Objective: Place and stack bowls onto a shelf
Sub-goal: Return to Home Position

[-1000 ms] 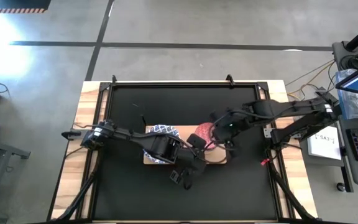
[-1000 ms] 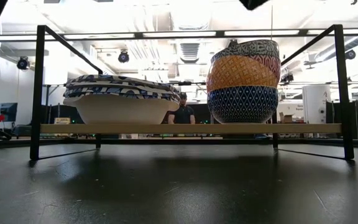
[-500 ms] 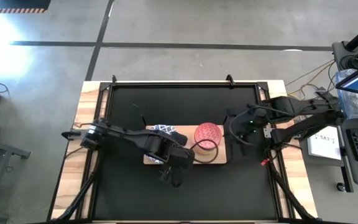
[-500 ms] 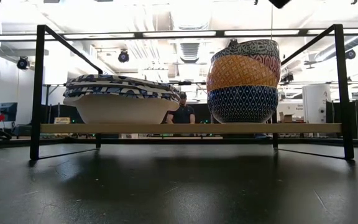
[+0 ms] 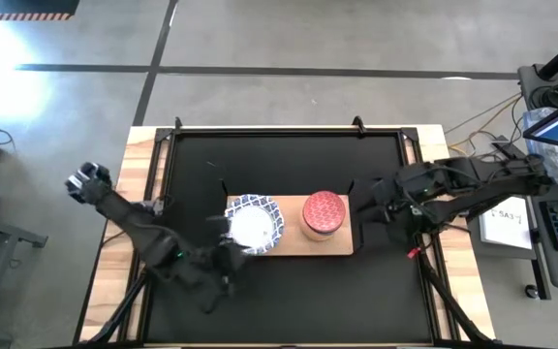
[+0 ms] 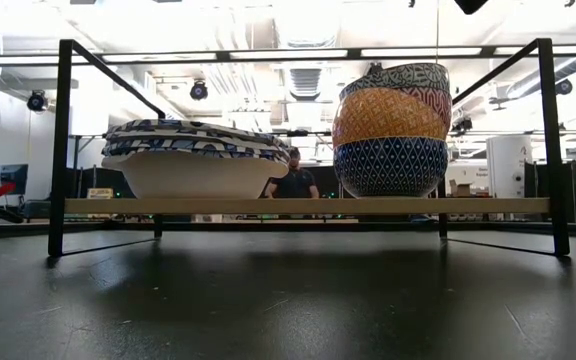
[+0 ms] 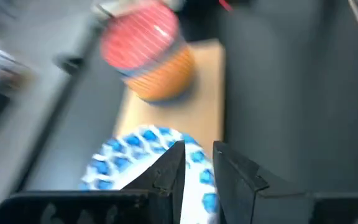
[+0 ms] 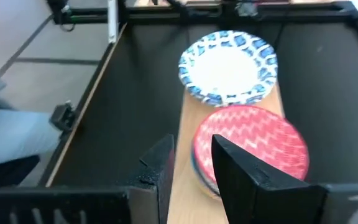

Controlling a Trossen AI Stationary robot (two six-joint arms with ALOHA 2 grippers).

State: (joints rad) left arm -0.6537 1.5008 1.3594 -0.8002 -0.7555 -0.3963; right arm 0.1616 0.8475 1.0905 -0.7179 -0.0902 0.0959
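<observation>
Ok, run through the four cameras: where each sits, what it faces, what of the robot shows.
High view: overhead, straight down on the table; left arm and right arm both show.
Low view: tabletop height, level across at the shelf; only a dark arm scrap at top.
Left wrist view: on the left arm, past the open left hand, onto the shelf.
Right wrist view: same, past the open right hand.
All four share the blue-and-white bowl stack and the red-topped stack.

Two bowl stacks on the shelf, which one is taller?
The narrow stack with the red bowl on top; its four visible bowls rise well above the wide blue-and-white stack beside it.
</observation>
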